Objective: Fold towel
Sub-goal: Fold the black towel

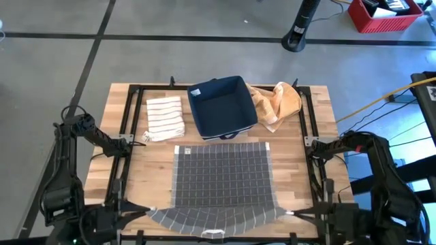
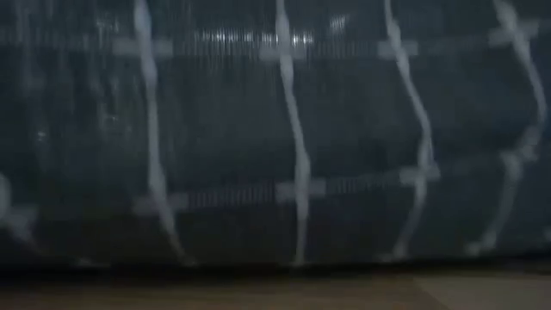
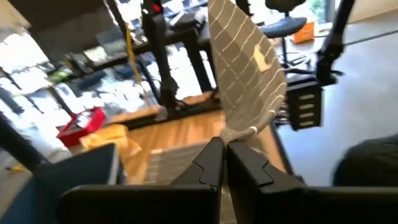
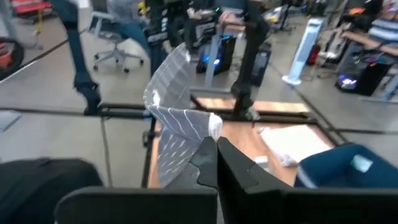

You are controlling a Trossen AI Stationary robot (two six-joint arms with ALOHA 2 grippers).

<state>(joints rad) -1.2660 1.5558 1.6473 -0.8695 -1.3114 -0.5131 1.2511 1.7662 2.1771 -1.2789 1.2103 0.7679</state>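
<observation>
While both grippers pinch the near corners, you are at the opening fold.
Your left gripper (image 3: 225,149) and right gripper (image 4: 210,149) are each clamped on a near corner of the grey, white-gridded cloth towel (image 1: 221,178), which lies mid-desk on the wooden desk (image 1: 320,122) with its near edge lifted; next, I judge, carry both corners evenly toward the far edge.

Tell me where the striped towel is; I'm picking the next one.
In the high view, the striped towel lies folded at the table's left rear, beside the blue bin.
</observation>
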